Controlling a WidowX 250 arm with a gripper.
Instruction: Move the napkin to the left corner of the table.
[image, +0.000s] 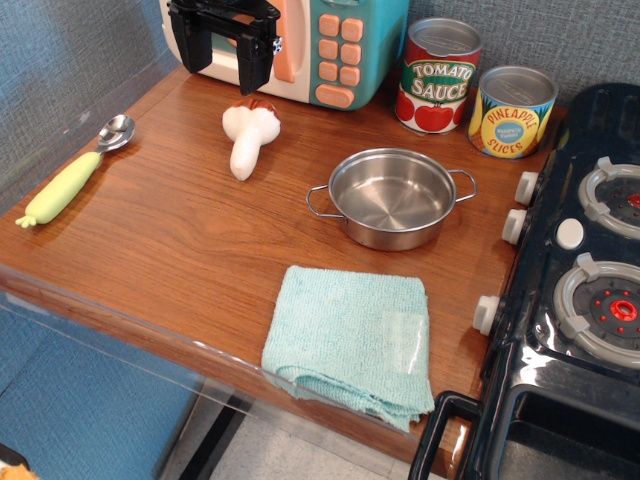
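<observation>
The napkin (350, 340) is a folded light teal terry cloth with a pale tag patch. It lies flat at the front edge of the reddish-brown wood table (170, 240), its near corner hanging a little over the edge. My black gripper (224, 45) hangs at the back of the table, in front of the toy microwave, far from the napkin. Its two fingers stand apart and hold nothing.
A steel pot (392, 197) sits just behind the napkin. A white toy mushroom (247, 135) lies under the gripper. A yellow-handled spoon (72, 175) lies at the left. Tomato sauce (438, 75) and pineapple (511, 111) cans stand at the back. A black toy stove (575, 300) fills the right.
</observation>
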